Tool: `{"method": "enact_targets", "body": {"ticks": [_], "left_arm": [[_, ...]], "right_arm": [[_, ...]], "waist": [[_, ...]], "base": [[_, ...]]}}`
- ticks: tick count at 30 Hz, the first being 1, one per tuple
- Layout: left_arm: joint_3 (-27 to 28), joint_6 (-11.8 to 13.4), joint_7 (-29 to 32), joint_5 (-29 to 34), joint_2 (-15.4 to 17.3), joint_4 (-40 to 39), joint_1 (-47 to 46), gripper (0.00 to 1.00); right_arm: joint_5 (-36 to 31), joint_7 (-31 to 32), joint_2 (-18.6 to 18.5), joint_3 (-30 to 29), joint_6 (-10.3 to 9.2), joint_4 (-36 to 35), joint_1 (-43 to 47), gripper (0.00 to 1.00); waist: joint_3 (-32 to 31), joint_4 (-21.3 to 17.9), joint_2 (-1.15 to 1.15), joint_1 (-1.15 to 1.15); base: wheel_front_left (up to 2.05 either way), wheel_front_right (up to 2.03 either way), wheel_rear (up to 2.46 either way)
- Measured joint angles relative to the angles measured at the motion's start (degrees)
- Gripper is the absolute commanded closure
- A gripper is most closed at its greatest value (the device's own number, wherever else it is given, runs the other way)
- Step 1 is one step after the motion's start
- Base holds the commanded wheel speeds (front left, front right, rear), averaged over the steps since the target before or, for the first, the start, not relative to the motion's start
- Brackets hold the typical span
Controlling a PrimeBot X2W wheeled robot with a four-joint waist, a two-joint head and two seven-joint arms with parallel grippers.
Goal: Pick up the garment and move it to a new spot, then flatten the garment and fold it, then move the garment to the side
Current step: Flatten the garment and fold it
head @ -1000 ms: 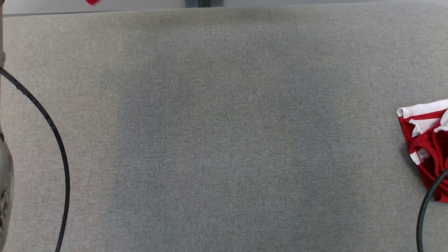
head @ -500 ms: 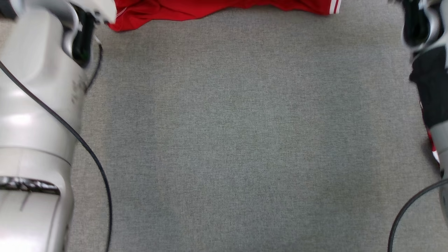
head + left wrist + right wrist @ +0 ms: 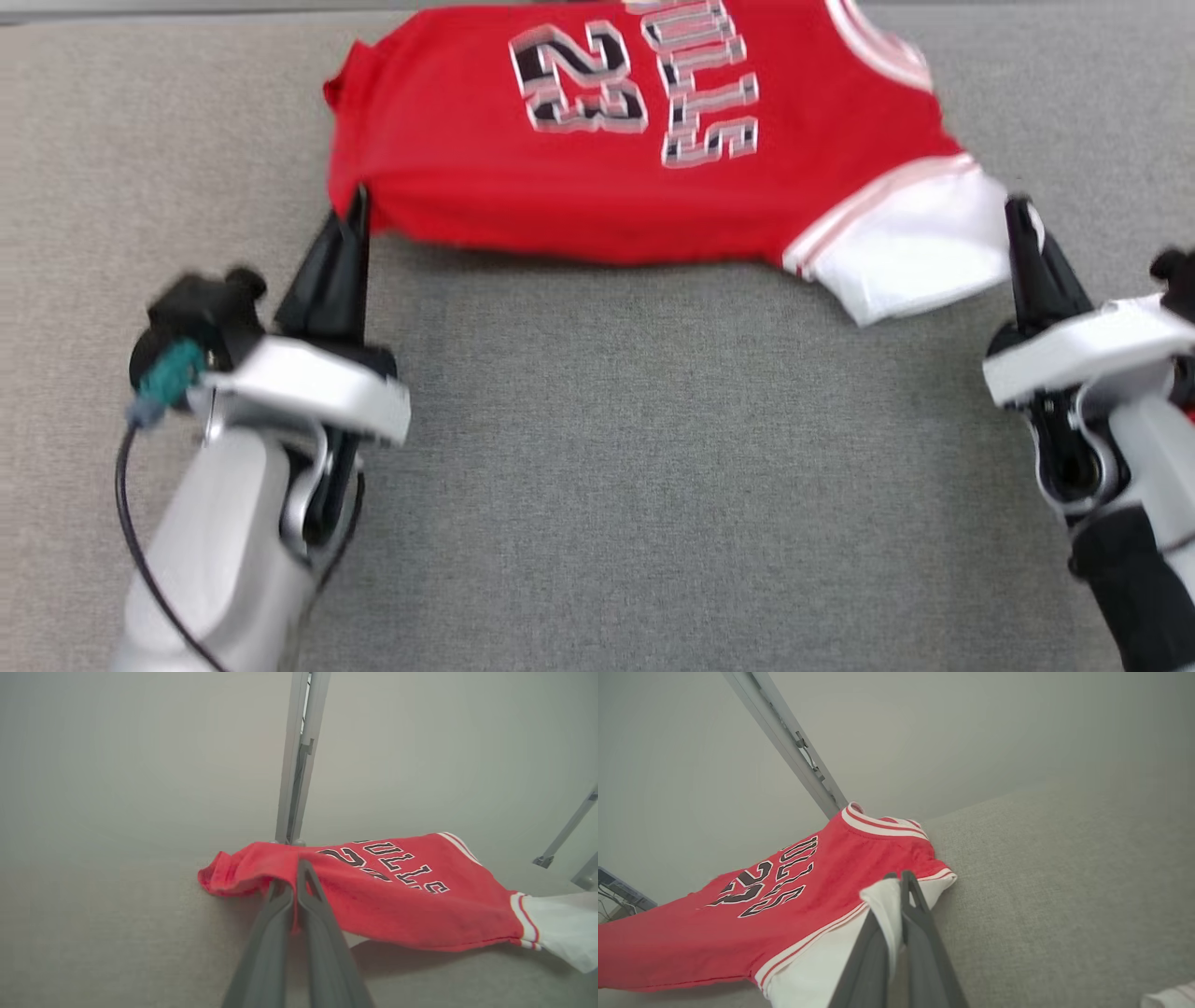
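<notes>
On the grey, coarsely woven tabletop point(image 3: 653, 485), toward its far edge, a red jersey point(image 3: 579, 187) is held stretched sideways between two grippers. At the left, the left gripper point(image 3: 358, 201) is seen with its long dark fingers pressed together on the bunched red hem corner, and its pale forearm is angled up from the lower left with a thin black cable point(image 3: 131, 541) beside it. Black-and-white block lettering and a "23" are printed across the soft knit, and a white sleeve point(image 3: 915, 252) with striped trim is spread at the right. There the right gripper point(image 3: 1018, 210) is closed on the sleeve's edge, and its arm is raised from the lower right. In the left wrist view, the pinch point(image 3: 293, 882) on the hem is shown closely, along with a shadow under the lifted near edge and a grey metal post point(image 3: 299, 756) behind. In the right wrist view, white cloth is seen folded between the fingertips point(image 3: 899, 877), and a scrap of another red-and-white fabric point(image 3: 1171, 996) is shown at the lower right corner.
</notes>
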Motion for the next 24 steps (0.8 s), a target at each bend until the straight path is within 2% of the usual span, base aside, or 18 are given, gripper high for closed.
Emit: {"method": "enact_targets", "body": {"ticks": [5, 10, 14, 17, 18, 19, 24], "left_arm": [[-0.4, 5.3, 7.2, 0.4, 2.4, -17.5, 15.7, 1.00], [0.0, 10.2, 13.8, 0.3, 4.3, -30.5, 28.8, 1.00], [1.6, 13.4, 17.8, -0.5, 5.8, -36.1, 36.6, 1.00], [1.6, 14.3, 19.5, -0.6, 6.3, -38.3, 39.2, 1.00], [1.8, 15.2, 21.2, -0.7, 6.9, -40.0, 41.4, 1.00], [1.8, 15.2, 21.2, -0.7, 6.9, -40.0, 41.4, 1.00], [2.8, 17.4, 24.4, -1.1, 7.7, -42.6, 46.2, 1.00]], "right_arm": [[1.8, 0.0, -0.6, -2.5, 0.01, -7.5, 11.5, 1.00], [2.1, 0.5, 0.1, -5.0, 0.01, -14.2, 22.7, 1.00], [0.3, 3.1, 2.0, -8.0, 0.01, -20.8, 31.3, 1.00], [-1.0, 4.2, 3.4, -10.6, 0.01, -24.3, 35.3, 1.00], [-2.7, 6.4, 5.4, -12.7, 0.01, -28.3, 39.0, 1.00], [-2.7, 6.4, 5.4, -12.7, 0.01, -28.3, 39.0, 1.00], [-6.8, 13.5, 10.3, -17.1, 0.01, -38.1, 48.8, 1.00]], "waist": [[-3.5, 0.4, 0.00, 0.00], [-7.2, 0.6, 0.00, 0.00], [-10.1, 0.3, 0.00, 0.00], [-11.2, 0.2, 0.00, 0.00], [-12.2, 0.0, 0.00, 0.00], [-12.2, 0.0, 0.00, 0.00], [-13.8, -0.7, 0.00, 0.00]], "base": [[0.00, 0.00, 0.00], [0.00, 0.00, 0.00], [0.00, 0.00, 0.00], [0.00, 0.00, 0.00], [0.00, 0.00, 0.00], [0.00, 0.00, 0.00], [0.00, 0.00, 0.00]]}}
